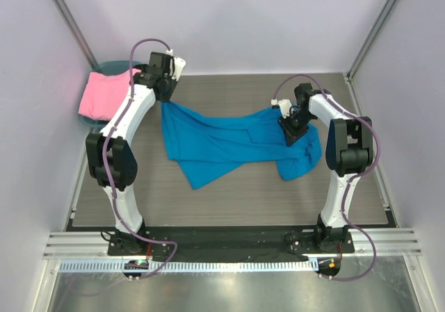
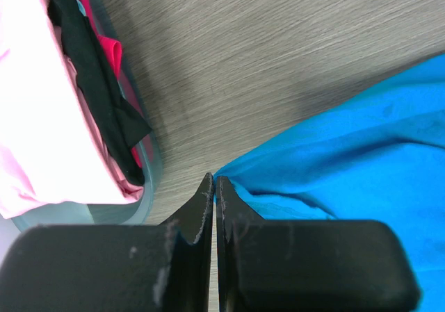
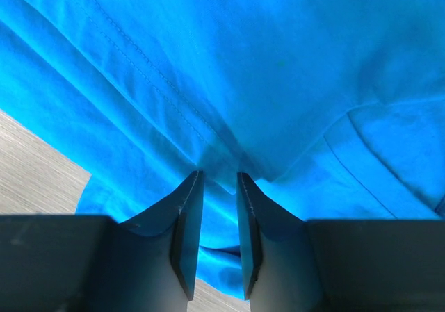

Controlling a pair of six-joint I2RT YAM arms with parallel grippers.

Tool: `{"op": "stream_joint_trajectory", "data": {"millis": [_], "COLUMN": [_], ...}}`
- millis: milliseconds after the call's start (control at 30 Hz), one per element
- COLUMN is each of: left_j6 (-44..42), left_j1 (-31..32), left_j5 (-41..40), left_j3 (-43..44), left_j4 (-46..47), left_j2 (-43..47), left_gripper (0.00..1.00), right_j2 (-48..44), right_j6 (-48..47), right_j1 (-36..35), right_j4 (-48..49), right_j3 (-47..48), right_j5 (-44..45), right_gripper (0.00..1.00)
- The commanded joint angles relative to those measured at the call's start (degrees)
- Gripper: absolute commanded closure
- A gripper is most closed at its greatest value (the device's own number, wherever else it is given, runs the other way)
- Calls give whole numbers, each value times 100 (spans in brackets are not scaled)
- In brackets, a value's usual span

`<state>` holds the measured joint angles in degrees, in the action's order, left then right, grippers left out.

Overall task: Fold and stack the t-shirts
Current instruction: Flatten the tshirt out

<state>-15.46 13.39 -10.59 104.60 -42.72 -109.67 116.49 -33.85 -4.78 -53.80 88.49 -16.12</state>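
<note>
top view
- blue t-shirt (image 1: 222, 145): spread crumpled across the middle of the table (image 1: 229, 194), stretched between both arms, lower folds lying on the wood
- left gripper (image 1: 165, 98): at the shirt's far-left corner, pinching it
- right gripper (image 1: 290, 133): on the shirt's right part, pointing down into the cloth
- pink t-shirt (image 1: 103, 93): heaped in a bin (image 1: 115, 67) at the far-left corner, apart from the blue one

left wrist view
- left gripper (image 2: 215, 181): clamped, only a hairline slit between the pads, tips right at the pointed corner of the blue t-shirt (image 2: 361, 152)
- shirt: runs off to the right over the table (image 2: 243, 62)
- bin (image 2: 149, 180): just left of the fingers; pink t-shirt (image 2: 35, 117) on top, black garment (image 2: 97, 83) and red garment (image 2: 111, 55) beside it

right wrist view
- right gripper (image 3: 219, 180): part open, a ridge of blue t-shirt (image 3: 243, 62) between the pads, not yet pinched
- shirt: fills the view, hem stitching top left, seam at right
- table (image 3: 35, 166): bare strip at lower left
</note>
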Motion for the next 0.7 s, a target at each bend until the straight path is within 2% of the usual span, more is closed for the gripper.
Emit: {"op": "stream_joint_trajectory", "data": {"millis": [0,333,600,667], "left_j6": [-62,-62,-53,-44], "left_j1": [23,23,41,41], "left_j5": [-110,-128,-119,-119], "left_j3": [-18,-45,-27,-18], "left_j4": [159,176,176,185], "left_j2": [95,112,95,86], "left_gripper": [100,100,100,100], "right_j2": [58,-82,-12,14], "right_j6": [133,115,203,212], "right_j1": [-41,-94,-155,-173], "right_j4": [71,361,458,476], "right_j3": [221,-112,-191,-227], "right_j5": [30,460,592,627], "right_gripper": [70,63,62,66]}}
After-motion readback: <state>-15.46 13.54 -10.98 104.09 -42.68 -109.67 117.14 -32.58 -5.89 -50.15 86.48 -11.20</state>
